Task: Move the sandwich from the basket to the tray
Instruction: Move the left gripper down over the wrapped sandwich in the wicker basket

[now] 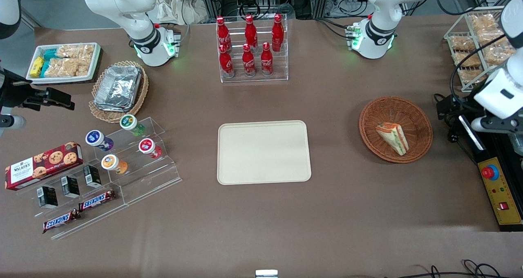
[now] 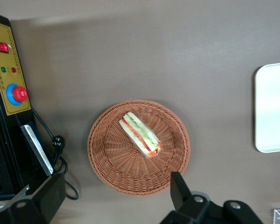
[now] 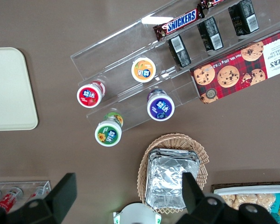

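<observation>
Sandwich lies on its side in the basket, toward the rim nearest the front camera; tray sits bare mid-table, well apart. Gripper hovers above the basket with fingers spread wide, holding nothing. Judging by looks it's light, soft and slick in its wrap, so I'd pinch across the flat bread faces mid-wedge, gently, not on the pointed tip.
</observation>
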